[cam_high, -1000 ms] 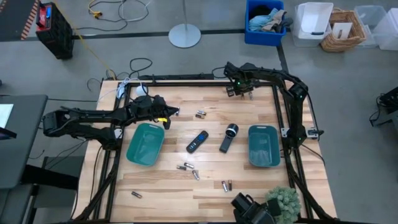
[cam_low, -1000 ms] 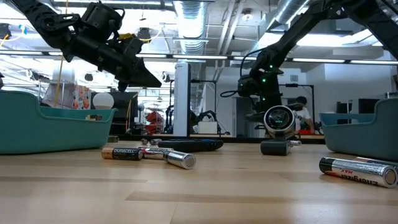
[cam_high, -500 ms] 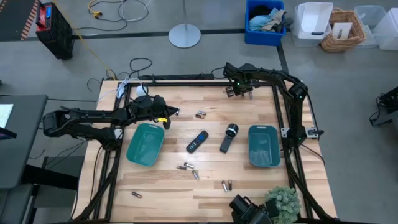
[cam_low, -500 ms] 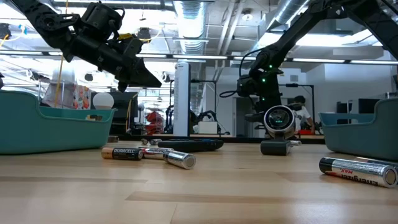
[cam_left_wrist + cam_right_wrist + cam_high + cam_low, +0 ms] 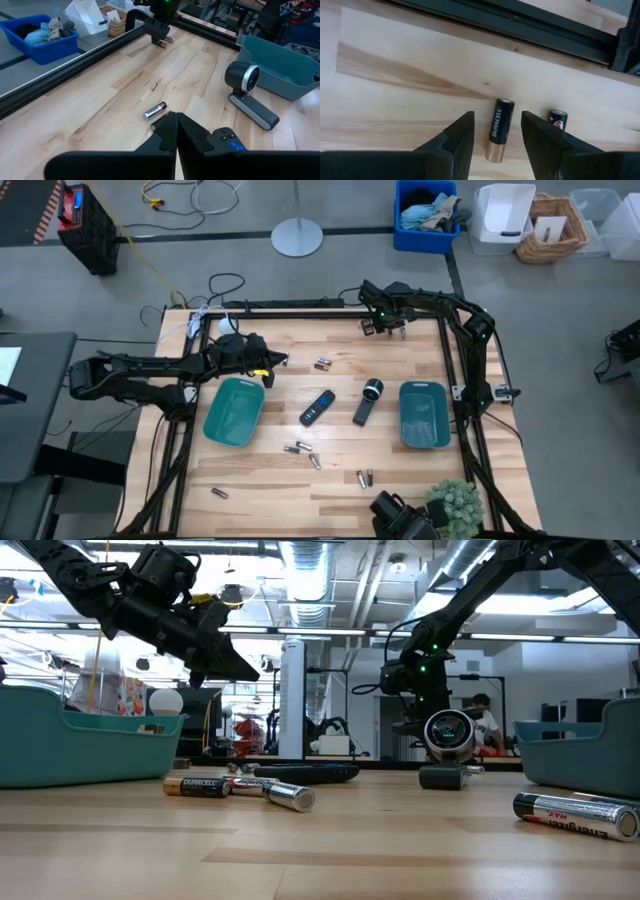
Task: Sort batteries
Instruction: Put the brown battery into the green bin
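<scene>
Several small batteries lie scattered on the wooden table (image 5: 330,340): a pair (image 5: 322,364) near the middle, others (image 5: 297,448) (image 5: 364,477) toward the near edge. My right gripper (image 5: 385,328) (image 5: 497,142) hangs open at the far edge, pointing steeply down. Its fingers stand on either side of a black-and-copper battery (image 5: 498,130) that lies on its side, without touching it. A second battery (image 5: 557,119) lies beside it. My left gripper (image 5: 276,361) (image 5: 175,125) is shut and empty, above the far end of the left teal tray (image 5: 234,411). A battery (image 5: 155,110) lies on the table beyond its fingertips.
A second teal tray (image 5: 424,414) stands on the right. A flat black remote (image 5: 317,407) and a black webcam (image 5: 368,401) lie between the trays. A black frame rail (image 5: 520,22) runs along the far edge just behind my right gripper. A green plant (image 5: 455,505) stands at the near right.
</scene>
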{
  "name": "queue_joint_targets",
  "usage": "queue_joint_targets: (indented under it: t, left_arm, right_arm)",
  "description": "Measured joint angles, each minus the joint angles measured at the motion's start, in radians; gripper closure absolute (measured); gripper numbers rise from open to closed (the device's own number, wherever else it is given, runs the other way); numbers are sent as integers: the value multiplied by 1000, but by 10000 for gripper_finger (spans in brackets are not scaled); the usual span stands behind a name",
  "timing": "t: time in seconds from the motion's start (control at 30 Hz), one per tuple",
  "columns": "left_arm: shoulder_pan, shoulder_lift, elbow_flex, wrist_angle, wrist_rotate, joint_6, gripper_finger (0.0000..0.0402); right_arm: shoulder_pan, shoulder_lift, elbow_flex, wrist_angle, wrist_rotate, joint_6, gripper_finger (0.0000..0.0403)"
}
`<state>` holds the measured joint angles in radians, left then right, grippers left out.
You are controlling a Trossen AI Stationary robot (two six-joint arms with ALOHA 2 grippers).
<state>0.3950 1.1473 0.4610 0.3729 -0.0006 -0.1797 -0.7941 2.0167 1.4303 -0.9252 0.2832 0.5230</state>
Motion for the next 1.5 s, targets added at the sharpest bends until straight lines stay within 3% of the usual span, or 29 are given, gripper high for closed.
queue_joint_targets:
  t: [0.5, 1.0, 1.5]
  left_arm:
    - [0, 0, 0, -2, 0, 0, 401]
    - [0, 0, 0, -2, 0, 0, 401]
    - [0, 0, 0, -2, -1, 1, 401]
  right_arm:
    - [-3, 0, -59, 48, 7, 0, 221]
    - [11, 0, -61, 36, -22, -30, 272]
    - [51, 0, -62, 38, -27, -43, 284]
